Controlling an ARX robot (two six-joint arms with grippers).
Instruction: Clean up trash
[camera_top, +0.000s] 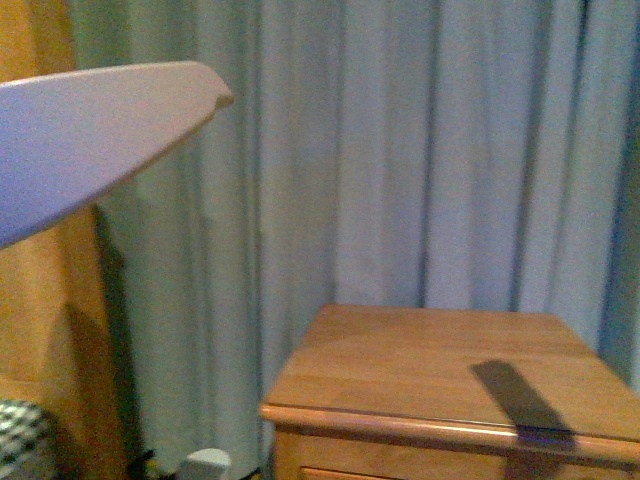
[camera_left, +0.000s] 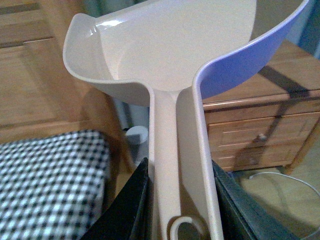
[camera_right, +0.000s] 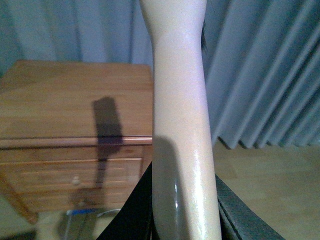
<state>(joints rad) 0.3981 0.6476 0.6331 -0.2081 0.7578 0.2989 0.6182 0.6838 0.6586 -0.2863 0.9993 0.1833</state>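
Plainly, the trash shows in none of the three views, so where it lies relative to either claw cannot be told. The left claw (camera_left: 180, 169) is clamped on the long handle of a beige dustpan (camera_left: 165, 45), one black finger pressed to each side of the handle. The pan is held up in the air, and the part of its inside that shows is bare plastic. From the front view only its rim and underside are seen, cut off at the upper left edge. The right claw (camera_right: 183, 174) is clamped the same way on a pale handle (camera_right: 180, 100). The upper end of that handle runs out of the picture, so what it belongs to cannot be made out.

Below the dustpan lies a black-and-white checked bed sheet (camera_left: 50, 180), partly cut off. Beside it stands a wooden bedside cabinet (camera_top: 430, 380) with drawers, a dark shadow (camera_top: 520, 395) falling across its top. A grey-blue curtain (camera_top: 400, 150) hangs behind the cabinet. A small white round object (camera_left: 135, 136) sits low between bed and cabinet, too blurred to identify. A thin white cable (camera_left: 280, 176) lies on the floor (camera_right: 270, 175).
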